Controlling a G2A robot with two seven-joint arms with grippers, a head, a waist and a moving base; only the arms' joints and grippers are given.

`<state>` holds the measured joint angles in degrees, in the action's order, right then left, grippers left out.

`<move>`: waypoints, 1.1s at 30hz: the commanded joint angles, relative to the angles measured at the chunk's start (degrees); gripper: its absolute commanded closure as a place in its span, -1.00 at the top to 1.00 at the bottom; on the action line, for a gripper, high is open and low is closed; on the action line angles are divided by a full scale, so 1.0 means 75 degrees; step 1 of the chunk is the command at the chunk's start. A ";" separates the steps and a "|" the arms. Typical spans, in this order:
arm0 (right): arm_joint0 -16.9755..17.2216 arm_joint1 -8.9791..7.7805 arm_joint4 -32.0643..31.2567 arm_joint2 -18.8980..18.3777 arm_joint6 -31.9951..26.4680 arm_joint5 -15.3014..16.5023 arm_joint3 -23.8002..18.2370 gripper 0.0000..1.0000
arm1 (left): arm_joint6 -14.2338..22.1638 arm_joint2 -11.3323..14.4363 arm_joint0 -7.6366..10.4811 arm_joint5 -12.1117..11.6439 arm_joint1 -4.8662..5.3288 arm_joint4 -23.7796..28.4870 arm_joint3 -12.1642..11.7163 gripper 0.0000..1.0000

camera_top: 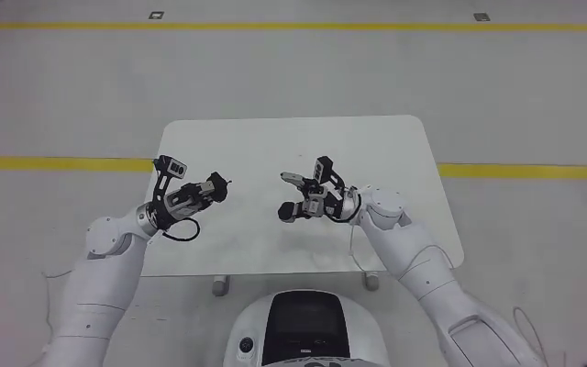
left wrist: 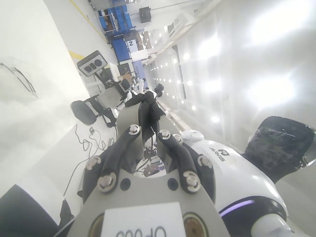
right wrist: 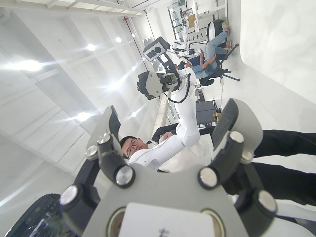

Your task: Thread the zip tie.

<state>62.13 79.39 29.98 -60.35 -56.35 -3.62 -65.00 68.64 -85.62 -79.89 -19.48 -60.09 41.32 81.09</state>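
Both arms are held up over the white table (camera_top: pixel 275 138), with their grippers facing each other across a gap. My left gripper (camera_top: pixel 218 186) (left wrist: pixel 145 104) is shut; a dark strip runs between its grey fingers and a black lump sits at the tips, and I cannot tell what it is. My right gripper (camera_top: pixel 287 194) (right wrist: pixel 170 114) is open, fingers spread wide, with nothing between them. The left gripper (right wrist: pixel 144 85) also appears beyond the right fingers. The thin dark line above the table surface is my left gripper's cable.
The table's rounded corners and edges (camera_top: pixel 431 183) lie on all sides of the arms. Grey floor with yellow lines (camera_top: pixel 73 163) surrounds it. An office chair (right wrist: pixel 217 50) and blue racks (left wrist: pixel 118 20) stand far off in the room.
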 commanded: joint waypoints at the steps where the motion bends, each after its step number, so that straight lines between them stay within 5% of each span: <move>1: 0.0014 -0.0113 -0.0614 -0.0224 0.0129 0.0104 -0.0158 1.00 | -0.0008 0.0005 0.0000 0.0000 0.0003 0.0000 0.0001 -1.00; 7: -0.0027 -0.0472 -0.2463 -0.0656 -0.0217 -0.0290 -0.0745 1.00 | -0.0008 0.0005 0.0000 0.0000 0.0003 0.0000 0.0001 -1.00; 12: -0.0175 -0.0677 -0.4423 -0.0437 -0.0494 -0.0675 -0.1310 1.00 | -0.0008 0.0005 0.0000 0.0000 0.0003 0.0000 0.0001 -1.00; 27: -0.0128 -0.0689 -0.4559 -0.0412 -0.0318 -0.0657 -0.1400 1.00 | -0.0008 0.0005 0.0000 0.0000 0.0003 0.0000 0.0001 -1.00; 33: -0.0426 -0.0736 -0.5391 -0.0182 -0.0240 -0.1232 -0.1579 1.00 | -0.0008 0.0005 0.0000 0.0000 0.0003 0.0000 0.0001 -1.00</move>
<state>59.64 73.86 -9.34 -62.16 -58.24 -11.94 -76.99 68.58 -85.58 -79.88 -19.48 -60.07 41.31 81.10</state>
